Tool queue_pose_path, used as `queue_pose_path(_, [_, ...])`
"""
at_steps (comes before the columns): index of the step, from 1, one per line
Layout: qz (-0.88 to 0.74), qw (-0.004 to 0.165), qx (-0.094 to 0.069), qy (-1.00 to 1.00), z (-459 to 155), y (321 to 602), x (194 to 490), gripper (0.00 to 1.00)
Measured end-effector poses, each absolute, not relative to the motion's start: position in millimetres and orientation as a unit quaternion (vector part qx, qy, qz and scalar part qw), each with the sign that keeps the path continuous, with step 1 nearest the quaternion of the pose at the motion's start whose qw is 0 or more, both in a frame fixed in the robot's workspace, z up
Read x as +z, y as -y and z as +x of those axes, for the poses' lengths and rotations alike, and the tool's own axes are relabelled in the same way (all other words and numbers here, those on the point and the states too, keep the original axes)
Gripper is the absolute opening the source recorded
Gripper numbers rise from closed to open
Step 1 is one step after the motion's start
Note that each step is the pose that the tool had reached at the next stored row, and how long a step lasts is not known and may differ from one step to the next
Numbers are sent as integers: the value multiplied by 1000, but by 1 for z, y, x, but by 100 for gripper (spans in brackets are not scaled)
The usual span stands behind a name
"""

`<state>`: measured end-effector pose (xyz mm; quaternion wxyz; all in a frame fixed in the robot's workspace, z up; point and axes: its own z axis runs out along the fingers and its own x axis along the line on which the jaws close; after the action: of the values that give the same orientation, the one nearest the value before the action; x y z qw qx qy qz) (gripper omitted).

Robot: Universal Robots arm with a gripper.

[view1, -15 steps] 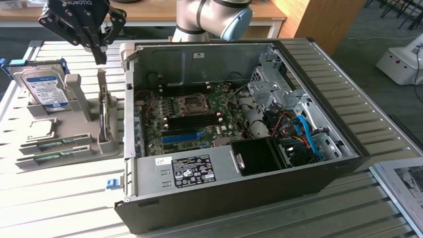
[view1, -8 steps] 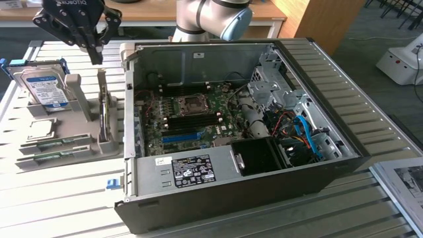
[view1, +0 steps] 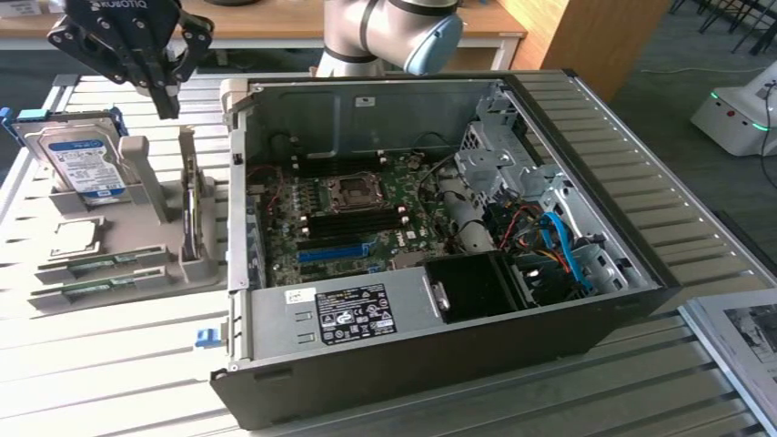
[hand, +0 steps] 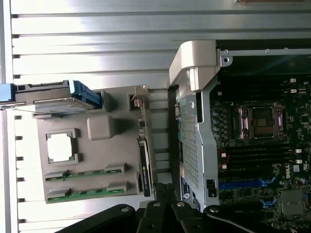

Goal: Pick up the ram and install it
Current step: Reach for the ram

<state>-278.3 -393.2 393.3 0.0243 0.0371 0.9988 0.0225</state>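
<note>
The ram (view1: 188, 221) (hand: 144, 162) stands on its long edge in a slot of the grey holder (view1: 146, 264) on the table (view1: 109, 364), just beside the open computer case (view1: 401, 355), its long axis pointing towards the case's wall. The hand (view1: 166, 96) hangs above the holder's far end, clear of the ram, fingers together and pointing down

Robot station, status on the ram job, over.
Black hand shut, empty, above grey plastic holder. Thin green ram sticks stand in it, untouched. Silver hard drive stands nearby.

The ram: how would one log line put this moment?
end effector: shut, empty, above grey holder | ram: green stick standing in holder, not gripped | computer case: open
</note>
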Motion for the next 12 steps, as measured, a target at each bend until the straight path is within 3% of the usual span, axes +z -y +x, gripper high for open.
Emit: queue_pose_path(12, [37,24,23,-999,-292,393,393,10])
